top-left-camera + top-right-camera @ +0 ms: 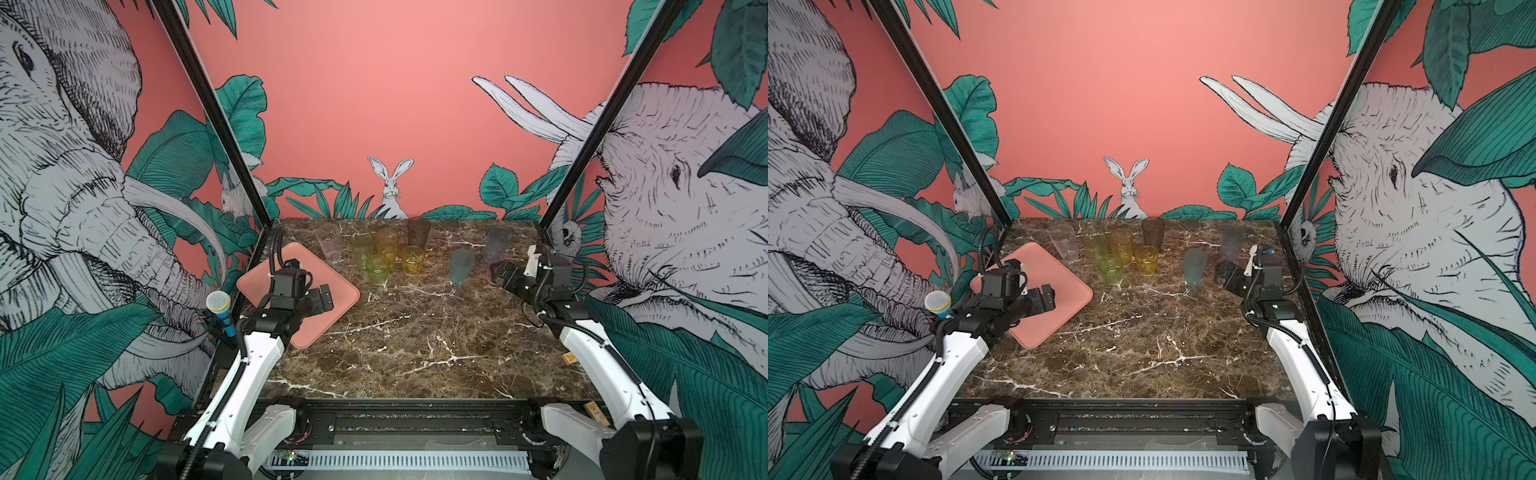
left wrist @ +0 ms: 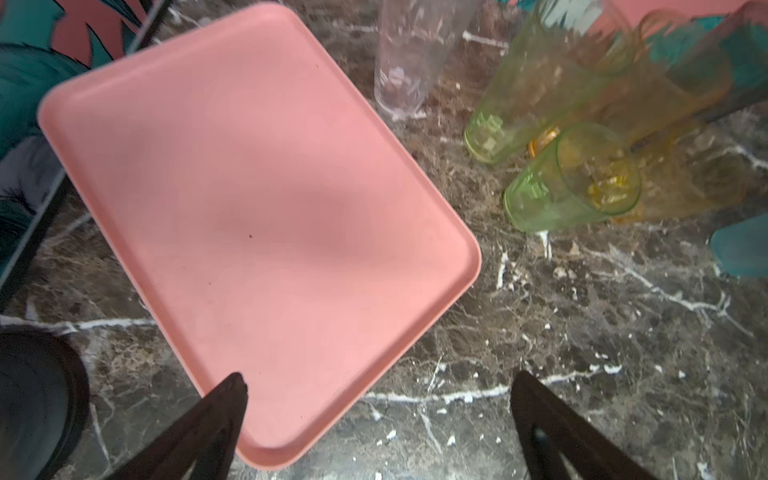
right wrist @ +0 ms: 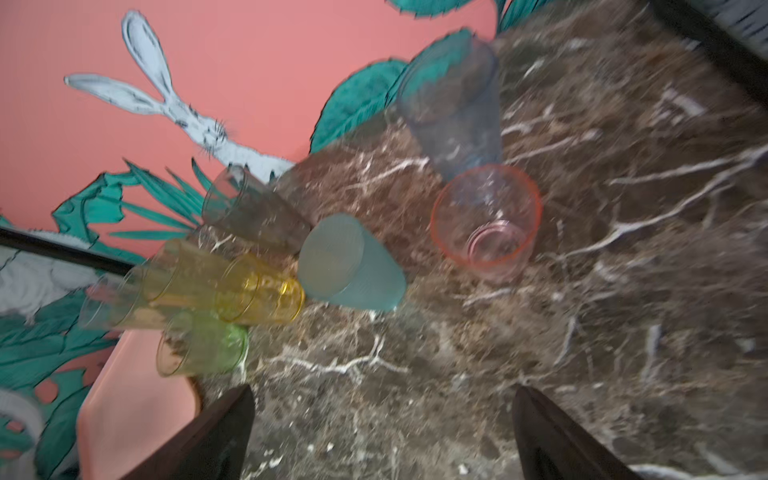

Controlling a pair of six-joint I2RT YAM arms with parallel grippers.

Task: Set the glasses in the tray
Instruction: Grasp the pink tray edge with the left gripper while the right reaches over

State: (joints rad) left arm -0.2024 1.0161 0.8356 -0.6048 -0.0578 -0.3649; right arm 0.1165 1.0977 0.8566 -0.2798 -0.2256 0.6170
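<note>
In both top views the pink glass [image 3: 486, 220] is almost wholly hidden behind the right gripper [image 1: 496, 271]. It is made out only in the blurred right wrist view, upright and just beside the lavender-blue glass [image 1: 498, 243]. The tray [image 1: 322, 326] is partly covered by the left arm but is shown nearly whole in the left wrist view. The left gripper [image 1: 323, 297] is held above the tray, and both grippers' jaws are spread wide with nothing gripped. The glasses are all stood on the marble table [image 1: 415, 340], outside the tray. The clear glass [image 1: 329, 244] is nearest it, then the green glasses [image 1: 377, 269], the amber glasses [image 1: 412, 260] and the smoky glass [image 1: 418, 232] are clustered together, and the teal glass [image 1: 461, 266] is set apart. A microphone [image 1: 219, 309] is mounted at the left edge.
</note>
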